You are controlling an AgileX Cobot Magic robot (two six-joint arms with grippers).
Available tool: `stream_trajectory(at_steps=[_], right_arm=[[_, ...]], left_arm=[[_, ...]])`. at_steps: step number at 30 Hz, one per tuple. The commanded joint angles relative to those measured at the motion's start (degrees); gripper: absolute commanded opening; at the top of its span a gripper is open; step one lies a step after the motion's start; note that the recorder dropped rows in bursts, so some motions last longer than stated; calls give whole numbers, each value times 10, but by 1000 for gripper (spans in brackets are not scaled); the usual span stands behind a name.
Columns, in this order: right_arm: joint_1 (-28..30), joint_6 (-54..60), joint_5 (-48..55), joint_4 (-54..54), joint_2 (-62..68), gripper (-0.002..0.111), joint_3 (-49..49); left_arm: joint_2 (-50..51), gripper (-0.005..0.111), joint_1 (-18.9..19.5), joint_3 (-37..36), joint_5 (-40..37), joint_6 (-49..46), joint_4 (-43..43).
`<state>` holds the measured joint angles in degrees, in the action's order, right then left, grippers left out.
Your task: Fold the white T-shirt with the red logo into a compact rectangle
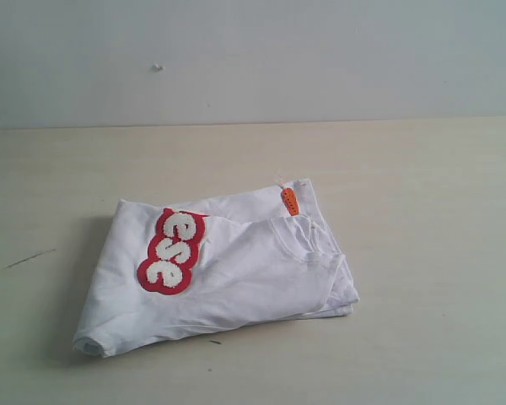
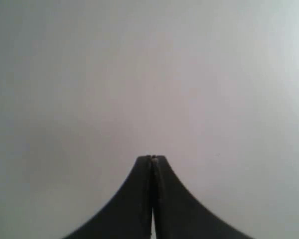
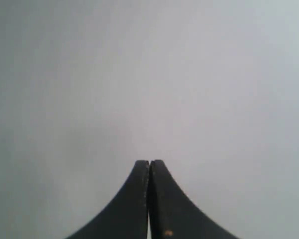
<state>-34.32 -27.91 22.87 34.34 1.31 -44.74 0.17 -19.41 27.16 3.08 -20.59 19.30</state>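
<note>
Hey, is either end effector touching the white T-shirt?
Apart. The exterior view shows the white T-shirt alone on the table, no arm near it; the wrist views show the left end effector and right end effector shut, no cloth in sight.

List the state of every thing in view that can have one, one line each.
white T-shirt: folded into a rough rectangle, lying on the table, untouched by either tool.
red logo: partly folded under, only "ese" showing.
orange neck tag: exposed at the collar.
left tool: shut, holding nothing.
right tool: shut, holding nothing.
</note>
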Motion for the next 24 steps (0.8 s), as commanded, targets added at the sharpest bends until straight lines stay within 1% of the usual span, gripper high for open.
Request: stream_trajectory(at_steps=[1, 7, 10, 13, 15, 24], right_arm=[[80, 11, 5, -24, -13, 0, 10], [208, 115, -18, -163, -13, 0, 10], [272, 133, -18, -192, -13, 0, 10], [313, 133, -18, -194, -13, 0, 10], [324, 131, -18, -194, -13, 0, 10], [325, 127, -16, -193, -13, 0, 10]], left_arm=[[-2, 0, 0, -1, 6, 0, 5], [-2, 0, 0, -1, 6, 0, 5], [-2, 0, 0, -1, 6, 0, 6], [-2, 0, 0, -1, 7, 0, 9], [-2, 0, 0, -1, 7, 0, 9], [-2, 0, 0, -1, 3, 0, 9]])
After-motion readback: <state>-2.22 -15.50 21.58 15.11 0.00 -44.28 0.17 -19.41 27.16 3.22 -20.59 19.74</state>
